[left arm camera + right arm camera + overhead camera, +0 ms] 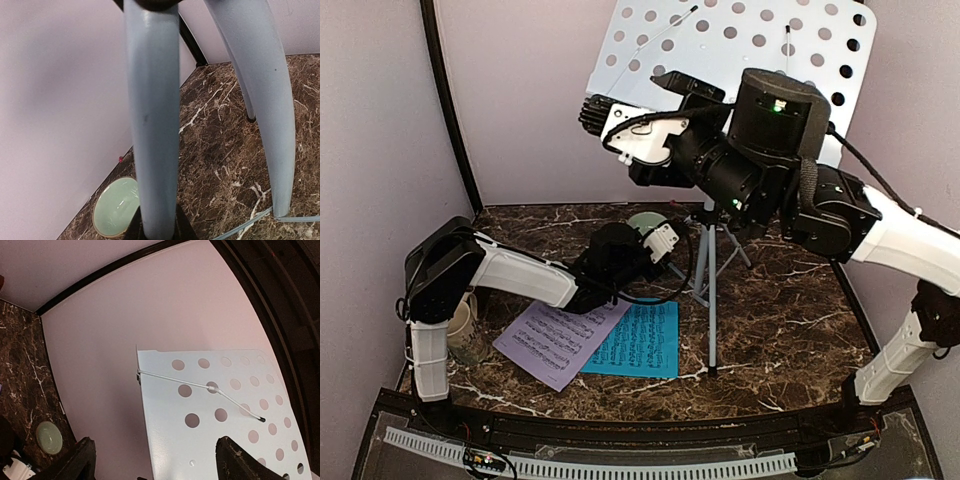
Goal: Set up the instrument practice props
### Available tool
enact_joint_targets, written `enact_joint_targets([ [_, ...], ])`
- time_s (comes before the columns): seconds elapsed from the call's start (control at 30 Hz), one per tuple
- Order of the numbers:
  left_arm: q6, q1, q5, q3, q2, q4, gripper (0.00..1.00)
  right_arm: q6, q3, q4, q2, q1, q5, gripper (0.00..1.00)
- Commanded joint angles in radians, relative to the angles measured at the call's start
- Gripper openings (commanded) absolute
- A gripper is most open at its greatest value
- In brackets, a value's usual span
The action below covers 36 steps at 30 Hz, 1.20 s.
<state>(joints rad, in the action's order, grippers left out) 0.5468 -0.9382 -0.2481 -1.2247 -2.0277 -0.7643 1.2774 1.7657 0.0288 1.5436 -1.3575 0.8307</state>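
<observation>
The silver music stand stands on its tripod at mid-table, its perforated tray tilted high at the back. My left gripper is low beside the tripod. In the left wrist view it is shut on one grey tube of the stand. My right gripper is raised at the tray's left edge. In the right wrist view it is open, with the tray just beyond its fingers and untouched. A lilac sheet and a bright-blue sheet lie flat in front. The metronome is out of view.
A cream mug stands under my left arm at the table's left edge. A pale-green bowl sits against the back wall behind the tripod, also seen as the bowl beside the held tube. Walls close in on three sides.
</observation>
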Motion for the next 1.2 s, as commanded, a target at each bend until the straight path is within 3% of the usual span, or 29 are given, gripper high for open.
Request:
enact_joint_targets([
  [0.0, 0.022, -0.010, -0.019, -0.010, -0.019, 0.099, 0.00, -0.323, 0.018, 0.163, -0.043, -0.027, -0.087, 0.84],
  [0.13, 0.022, -0.008, -0.030, -0.006, -0.012, 0.095, 0.00, -0.568, -0.067, 0.240, -0.103, -0.028, -0.158, 0.84],
  [0.4, 0.035, 0.019, -0.087, -0.017, -0.008, 0.090, 0.00, -0.902, -0.362, 0.163, -0.258, -0.028, -0.268, 0.84],
  [0.9, 0.069, 0.125, -0.197, 0.070, 0.077, 0.039, 0.00, -1.195, -0.743, 0.003, -0.379, 0.059, -0.285, 0.81],
  [1.17, 0.050, 0.152, -0.340, 0.109, 0.098, 0.004, 0.00, -1.285, -0.835, -0.030, -0.363, 0.148, -0.262, 0.82],
])
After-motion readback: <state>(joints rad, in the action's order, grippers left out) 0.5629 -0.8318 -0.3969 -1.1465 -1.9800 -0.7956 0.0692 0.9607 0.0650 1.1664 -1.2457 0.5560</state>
